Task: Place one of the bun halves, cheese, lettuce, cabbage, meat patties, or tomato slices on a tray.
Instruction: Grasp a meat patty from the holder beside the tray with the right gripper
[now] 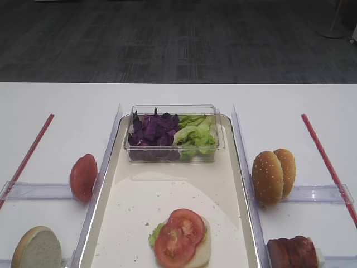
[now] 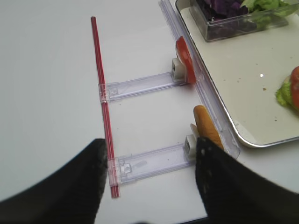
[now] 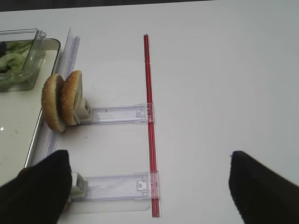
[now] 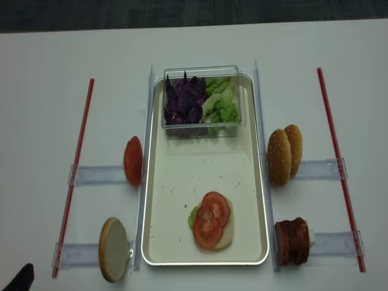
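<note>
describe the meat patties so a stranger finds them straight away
Start at the long cream tray in the middle of the table and go to its near right corner. Just outside the rim there, the meat patties stand on edge in a clear holder, dark reddish-brown, unlike the golden seeded bun halves behind them.

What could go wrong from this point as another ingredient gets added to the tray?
1. The tomato slices overlap on the stack at the tray's near end; a careless drop may slide them off.
2. The sesame buns stand on edge in their holder; a grab could tip them.
3. The meat patties stand packed together, so the open right gripper might lift several.
</note>
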`<move>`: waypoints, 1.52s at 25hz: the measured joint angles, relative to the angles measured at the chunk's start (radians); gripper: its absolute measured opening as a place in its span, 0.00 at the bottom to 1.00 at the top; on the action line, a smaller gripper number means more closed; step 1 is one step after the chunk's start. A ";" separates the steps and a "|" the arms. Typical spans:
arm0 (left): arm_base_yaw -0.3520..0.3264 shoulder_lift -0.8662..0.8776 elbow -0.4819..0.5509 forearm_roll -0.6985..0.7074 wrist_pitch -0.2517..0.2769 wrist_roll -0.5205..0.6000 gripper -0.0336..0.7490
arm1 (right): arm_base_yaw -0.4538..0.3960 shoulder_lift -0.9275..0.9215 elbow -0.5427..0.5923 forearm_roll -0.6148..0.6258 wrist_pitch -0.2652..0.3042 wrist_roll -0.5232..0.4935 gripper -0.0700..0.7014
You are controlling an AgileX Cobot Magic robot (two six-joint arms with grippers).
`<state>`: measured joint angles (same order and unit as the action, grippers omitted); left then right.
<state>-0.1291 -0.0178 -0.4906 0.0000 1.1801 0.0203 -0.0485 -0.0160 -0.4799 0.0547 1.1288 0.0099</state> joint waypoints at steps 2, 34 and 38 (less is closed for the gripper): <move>0.000 0.000 0.000 0.000 0.000 0.000 0.53 | 0.000 0.000 0.000 0.000 0.000 0.002 0.99; 0.000 0.000 0.000 0.000 0.000 0.000 0.53 | 0.000 0.537 0.000 0.056 -0.022 -0.001 0.99; 0.000 0.000 0.000 0.000 0.000 0.000 0.53 | 0.000 0.604 -0.034 0.056 0.004 -0.001 0.99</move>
<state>-0.1291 -0.0178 -0.4906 0.0000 1.1801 0.0203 -0.0485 0.5882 -0.5143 0.1111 1.1331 0.0088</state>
